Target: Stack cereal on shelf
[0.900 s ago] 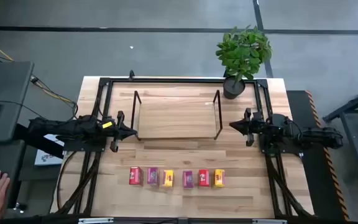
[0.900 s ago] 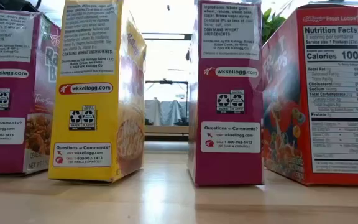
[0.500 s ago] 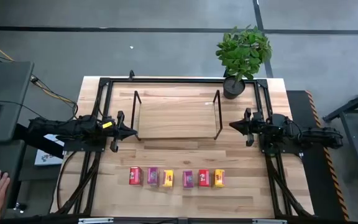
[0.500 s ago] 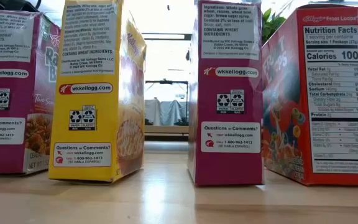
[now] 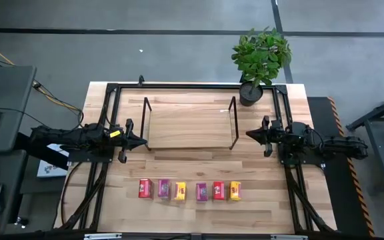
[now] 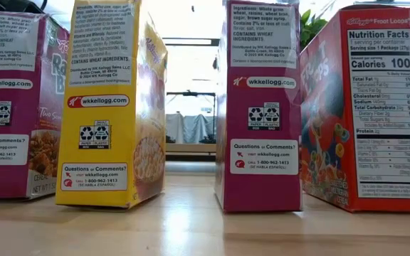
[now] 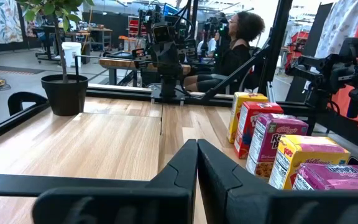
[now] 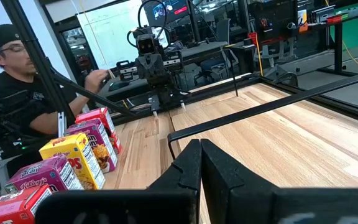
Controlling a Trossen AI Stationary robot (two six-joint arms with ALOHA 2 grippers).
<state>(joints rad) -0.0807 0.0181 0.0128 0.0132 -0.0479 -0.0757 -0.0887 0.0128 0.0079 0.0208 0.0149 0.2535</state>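
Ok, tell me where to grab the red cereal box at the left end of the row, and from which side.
Take the red box from above, fingers closing across its two broad faces. It stands upright at the row's left end, with a magenta box close on one side, so only that side is crowded. The left gripper, parked beside the shelf, sits nearest.

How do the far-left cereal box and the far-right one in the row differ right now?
In the high view, the far-left cereal box is red and sits nearer the left end effector; the far-right cereal box is yellow and nearer the right end effector. Both stand untouched on the table, off the shelf.
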